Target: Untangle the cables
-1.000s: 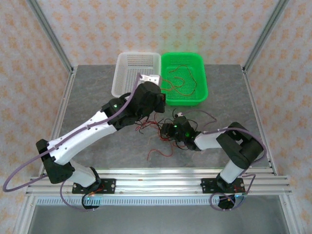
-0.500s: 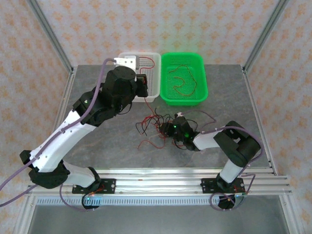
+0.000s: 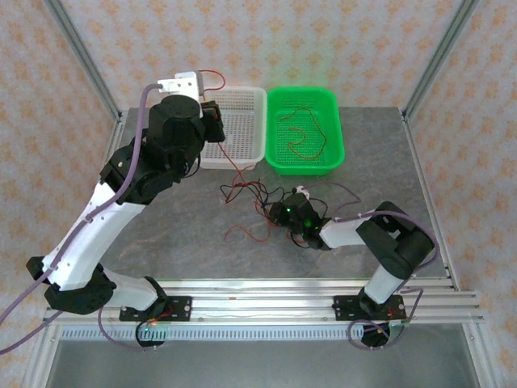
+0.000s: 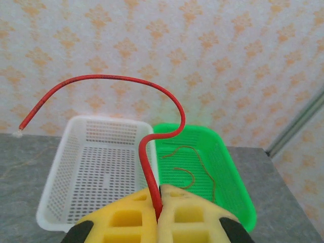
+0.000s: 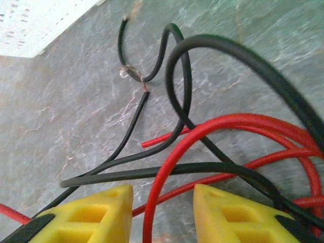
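The cables (image 3: 257, 204) are lying in a loose tangle of red and black strands near the middle of the table (image 3: 186, 250), on the near side of two baskets. In the right wrist view they are crossing over one another on the grey surface. One red cable (image 4: 167, 104) is being pinched between the closed yellow fingers of the left gripper (image 4: 158, 205), rising from them and curling over to the left with its free end in the air. From above, that gripper is hanging raised over the left side of the white basket (image 3: 246, 105), and the red cable is trailing from it past the basket's near edge down to the tangle. The right gripper (image 5: 163, 207) is sitting low at the right of the tangle with its fingers spread apart, a red strand running unclamped through the gap. The green basket (image 3: 333, 121), just right of the white one, is holding a few thin reddish cables (image 3: 303, 136)
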Robot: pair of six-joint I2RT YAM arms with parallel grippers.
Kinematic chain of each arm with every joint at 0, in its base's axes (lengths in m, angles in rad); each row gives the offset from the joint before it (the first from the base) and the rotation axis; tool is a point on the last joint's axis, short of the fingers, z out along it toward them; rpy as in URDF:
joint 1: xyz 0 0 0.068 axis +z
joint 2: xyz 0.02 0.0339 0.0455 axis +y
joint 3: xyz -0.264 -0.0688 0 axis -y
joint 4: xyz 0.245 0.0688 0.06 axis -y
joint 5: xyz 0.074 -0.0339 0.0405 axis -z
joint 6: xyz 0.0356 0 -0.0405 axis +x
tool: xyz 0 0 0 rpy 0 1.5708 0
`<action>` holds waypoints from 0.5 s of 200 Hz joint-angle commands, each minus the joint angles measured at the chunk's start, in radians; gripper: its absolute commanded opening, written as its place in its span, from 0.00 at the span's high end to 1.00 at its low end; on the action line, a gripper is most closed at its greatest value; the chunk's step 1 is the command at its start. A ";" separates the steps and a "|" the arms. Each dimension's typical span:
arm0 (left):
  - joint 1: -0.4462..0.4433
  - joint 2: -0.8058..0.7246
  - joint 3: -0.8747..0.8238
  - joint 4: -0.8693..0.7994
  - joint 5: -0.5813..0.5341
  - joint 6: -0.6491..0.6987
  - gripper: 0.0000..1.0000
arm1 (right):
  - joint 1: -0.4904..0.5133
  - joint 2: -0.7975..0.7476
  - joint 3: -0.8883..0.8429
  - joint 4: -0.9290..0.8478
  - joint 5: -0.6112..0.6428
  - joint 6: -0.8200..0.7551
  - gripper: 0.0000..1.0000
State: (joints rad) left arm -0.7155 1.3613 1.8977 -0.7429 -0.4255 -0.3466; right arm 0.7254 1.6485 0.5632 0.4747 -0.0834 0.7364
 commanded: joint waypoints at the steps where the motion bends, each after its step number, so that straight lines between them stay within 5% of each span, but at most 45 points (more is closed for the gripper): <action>1: 0.017 -0.027 0.033 0.039 -0.067 0.046 1.00 | -0.046 0.015 -0.056 -0.285 0.147 -0.037 0.63; 100: 0.050 -0.084 0.043 0.085 -0.158 0.089 1.00 | -0.170 -0.096 -0.173 -0.302 0.177 -0.032 0.63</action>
State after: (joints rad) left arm -0.6796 1.3170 1.8996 -0.7036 -0.5175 -0.2882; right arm 0.5842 1.5291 0.4625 0.4053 0.0132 0.7170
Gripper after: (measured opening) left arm 0.042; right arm 0.370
